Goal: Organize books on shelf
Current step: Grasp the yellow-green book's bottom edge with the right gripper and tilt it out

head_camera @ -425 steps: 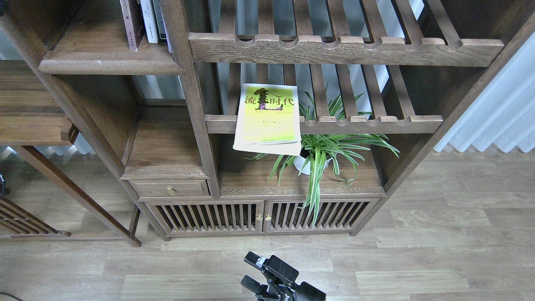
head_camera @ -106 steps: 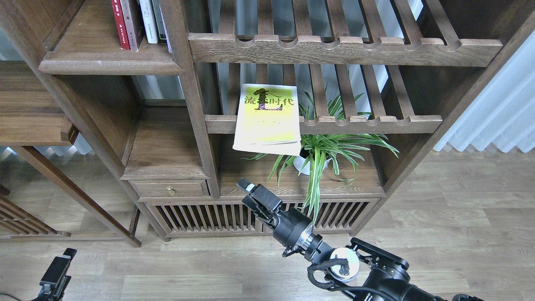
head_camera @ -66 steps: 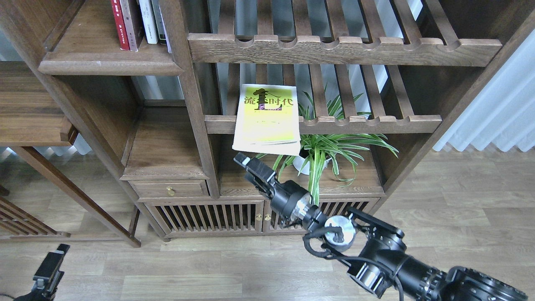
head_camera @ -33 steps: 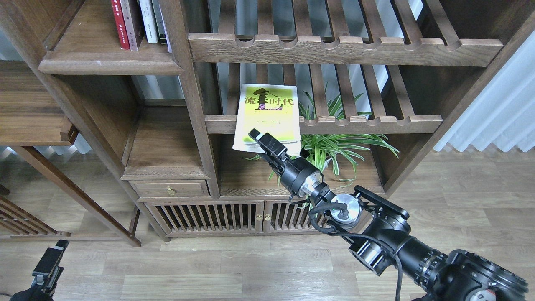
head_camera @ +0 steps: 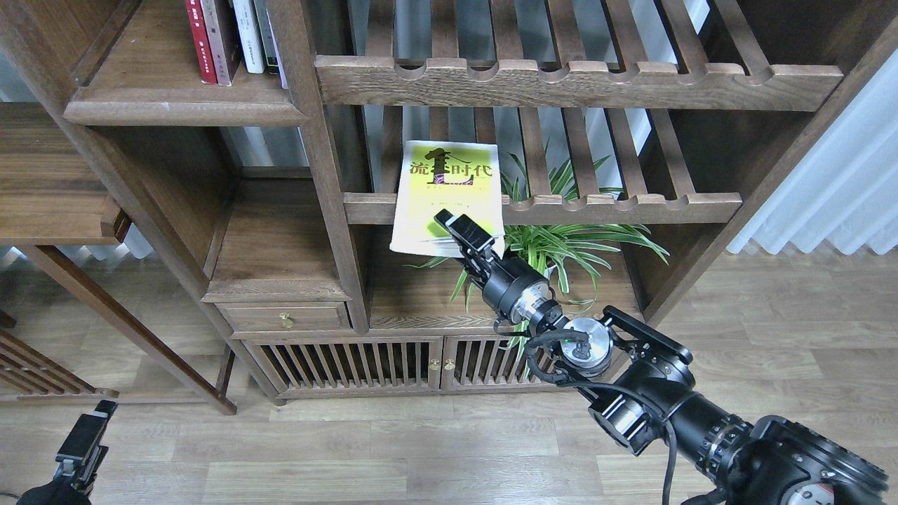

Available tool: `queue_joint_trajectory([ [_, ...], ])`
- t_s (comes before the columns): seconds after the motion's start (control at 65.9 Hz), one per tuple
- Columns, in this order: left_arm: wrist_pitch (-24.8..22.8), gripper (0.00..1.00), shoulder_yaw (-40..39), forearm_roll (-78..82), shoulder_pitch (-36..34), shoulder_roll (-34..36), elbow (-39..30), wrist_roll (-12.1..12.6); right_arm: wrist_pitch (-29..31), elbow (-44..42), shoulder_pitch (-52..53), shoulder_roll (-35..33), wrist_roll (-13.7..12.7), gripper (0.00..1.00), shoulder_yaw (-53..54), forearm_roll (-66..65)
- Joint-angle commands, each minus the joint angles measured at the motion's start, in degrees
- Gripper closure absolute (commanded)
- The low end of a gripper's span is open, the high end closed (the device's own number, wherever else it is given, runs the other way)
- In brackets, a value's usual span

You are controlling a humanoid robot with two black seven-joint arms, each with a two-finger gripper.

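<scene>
The lime-yellow book (head_camera: 449, 193) lies flat on the lower slatted rack (head_camera: 631, 208), its near end hanging over the front rail. My right gripper (head_camera: 463, 237) is at that overhanging end. One finger (head_camera: 461, 227) lies over the cover and the other is hidden under the book. The jaws look open around the edge. A red book (head_camera: 194, 38) and a dark maroon book (head_camera: 217, 38) stand upright on the solid shelf (head_camera: 182, 112) at the upper left. My left gripper (head_camera: 83, 440) hangs low at the bottom left, seen small and edge-on.
Slim white- and grey-spined books (head_camera: 247, 35) stand right of the maroon one. A potted spider plant (head_camera: 554, 252) sits under the rack, right beside my right wrist. An upper slatted rack (head_camera: 575, 81) overhangs. A cabinet upright (head_camera: 330, 182) separates the two bays.
My right arm has risen from floor level up and forward to the yellow book's overhanging edge. Over the last half second it moved slightly right and up. The book has not moved.
</scene>
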Motion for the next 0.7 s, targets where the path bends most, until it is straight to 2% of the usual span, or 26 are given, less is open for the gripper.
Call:
queue_joint_trajectory([
  [0.0, 0.00, 0.00, -0.17, 0.01, -0.25, 0.00, 0.00, 0.00, 0.00, 0.09, -0.08, 0.00, 0.01, 0.38, -0.09, 0.11],
  [0.03, 0.00, 0.00, -0.17, 0.01, -0.25, 0.00, 0.00, -0.09, 0.00, 0.09, 0.01, 0.00, 0.01, 0.41, -0.09, 0.11],
  [0.121, 0.00, 0.00, -0.17, 0.01, -0.25, 0.00, 0.00, -0.09, 0.00, 0.18, -0.08, 0.00, 0.01, 0.59, -0.09, 0.20],
  [0.137, 0.00, 0.00, -0.17, 0.01, -0.25, 0.09, 0.00, 0.00, 0.00, 0.18, 0.01, 0.00, 0.01, 0.65, -0.09, 0.20],
  [0.167, 0.00, 0.00, -0.17, 0.01, -0.25, 0.09, 0.00, 0.00, 0.09, 0.09, -0.08, 0.00, 0.01, 0.70, 0.00, 0.29],
  [0.182, 0.00, 0.00, -0.26, -0.08, -0.25, 0.09, 0.00, 0.00, 0.09, 0.09, 0.01, 0.00, 0.09, 0.84, 0.09, 0.29],
  [0.197, 0.00, 0.00, -0.26, 0.01, -0.25, 0.09, 0.00, -0.09, 0.09, 0.09, -0.08, 0.00, 0.09, 0.85, 0.09, 0.29],
  [0.531, 0.00, 0.00, -0.35, 0.01, -0.17, 0.09, 0.00, -0.09, 0.61, 0.09, -0.60, 0.00, 0.62, 0.95, 0.18, 0.20],
  [0.683, 0.00, 0.00, -0.44, 0.01, -0.17, 0.09, 0.09, -0.09, 1.67, 2.55, -2.01, 0.00, 0.71, 0.95, 1.14, 0.46],
])
